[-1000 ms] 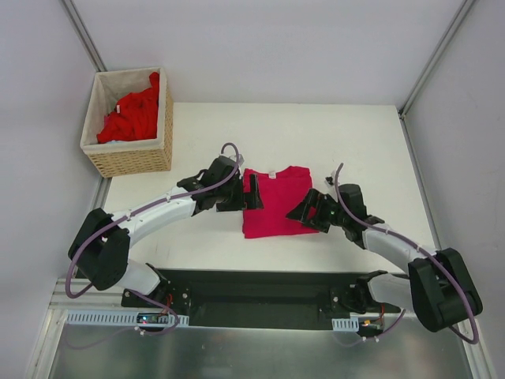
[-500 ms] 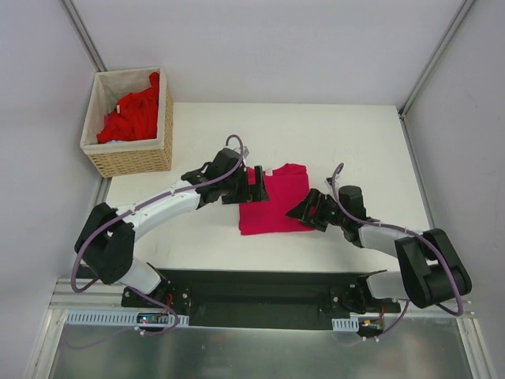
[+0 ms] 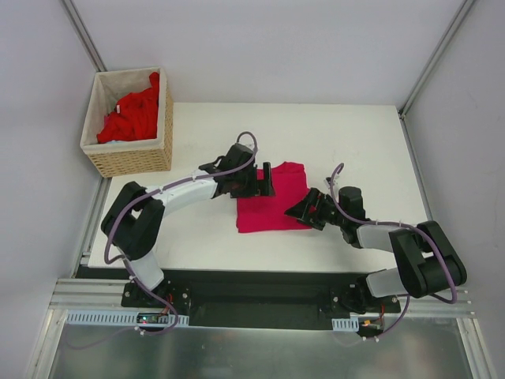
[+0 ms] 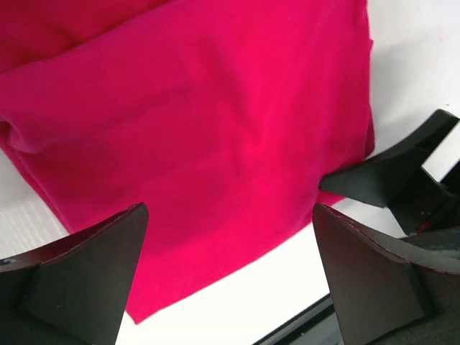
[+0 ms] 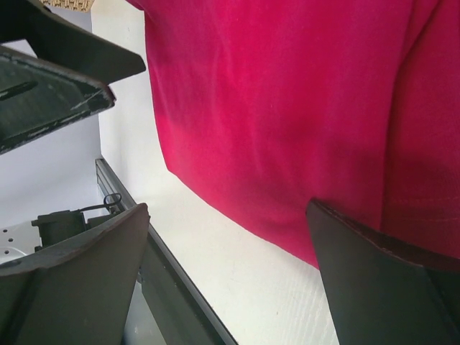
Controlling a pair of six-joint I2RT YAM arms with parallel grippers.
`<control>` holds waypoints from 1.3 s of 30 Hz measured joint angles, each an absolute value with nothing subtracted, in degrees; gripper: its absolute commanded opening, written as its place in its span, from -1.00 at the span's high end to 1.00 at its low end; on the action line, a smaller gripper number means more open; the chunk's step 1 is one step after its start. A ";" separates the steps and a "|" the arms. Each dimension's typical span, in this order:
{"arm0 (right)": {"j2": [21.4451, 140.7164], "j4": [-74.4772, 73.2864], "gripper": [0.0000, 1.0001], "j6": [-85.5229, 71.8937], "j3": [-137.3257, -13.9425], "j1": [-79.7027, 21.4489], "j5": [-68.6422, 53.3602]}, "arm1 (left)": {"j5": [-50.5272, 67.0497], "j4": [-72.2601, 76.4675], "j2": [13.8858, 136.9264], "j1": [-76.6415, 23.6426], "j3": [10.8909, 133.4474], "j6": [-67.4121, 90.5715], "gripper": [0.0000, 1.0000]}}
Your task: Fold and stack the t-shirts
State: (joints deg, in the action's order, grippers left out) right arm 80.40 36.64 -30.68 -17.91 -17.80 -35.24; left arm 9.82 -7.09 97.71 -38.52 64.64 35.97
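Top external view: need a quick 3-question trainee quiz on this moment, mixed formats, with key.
1. Multiple choice: the magenta t-shirt is A) draped over an arm, B) flat on the table, with the left claw over its left edge and the right claw at its right edge, C) bunched against the wall.
2. True or false: both claws are open and grip nothing.
3. Short answer: what holds the bright red t-shirts?
Key: 1 B; 2 true; 3 the wicker basket.
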 measured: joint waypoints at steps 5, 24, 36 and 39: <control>80.40 36.64 -0.93 -30.65 -17.91 -17.76 -35.29 | 9.28 -6.39 99.85 -36.45 66.11 34.20 -0.98; 81.78 38.54 -0.93 -30.87 -17.93 -17.69 -36.27 | 11.60 -5.72 112.16 -29.12 77.78 29.93 -0.99; 81.80 38.87 -0.94 -31.09 -17.91 -17.69 -36.42 | 13.06 -5.26 115.42 -28.36 81.73 29.06 -0.98; 79.94 36.25 -0.94 -30.83 -17.93 -17.69 -35.77 | 13.52 -5.23 115.37 -28.01 83.59 28.93 -0.98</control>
State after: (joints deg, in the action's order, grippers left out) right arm 79.94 36.25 -30.83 -17.93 -17.69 -35.77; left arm 13.52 -5.23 115.37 -28.01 83.59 28.93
